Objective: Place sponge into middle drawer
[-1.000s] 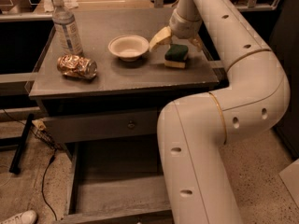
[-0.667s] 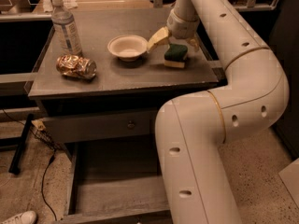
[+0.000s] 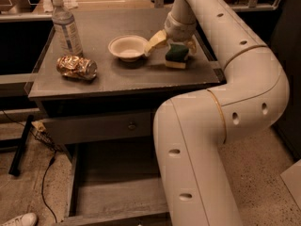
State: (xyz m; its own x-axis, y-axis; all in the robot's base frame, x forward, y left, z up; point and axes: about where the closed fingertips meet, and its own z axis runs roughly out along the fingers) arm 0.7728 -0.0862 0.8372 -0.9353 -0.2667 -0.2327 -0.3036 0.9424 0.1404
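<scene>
The sponge, dark green on pale yellow foam, lies on the grey cabinet top at the right. My gripper comes down over it from above. It is open, with one yellowish finger to the sponge's left near the bowl and the other at its right side. The middle drawer is pulled out low in front of the cabinet, its bare floor showing; my arm hides its right part.
A white bowl stands just left of the gripper. A crushed shiny can and a water bottle are at the left. A closed drawer front with a round knob sits under the top. A cable lies on the floor at the left.
The arm has shifted slightly left. The sponge has stayed in the same spot on the cabinet top.
</scene>
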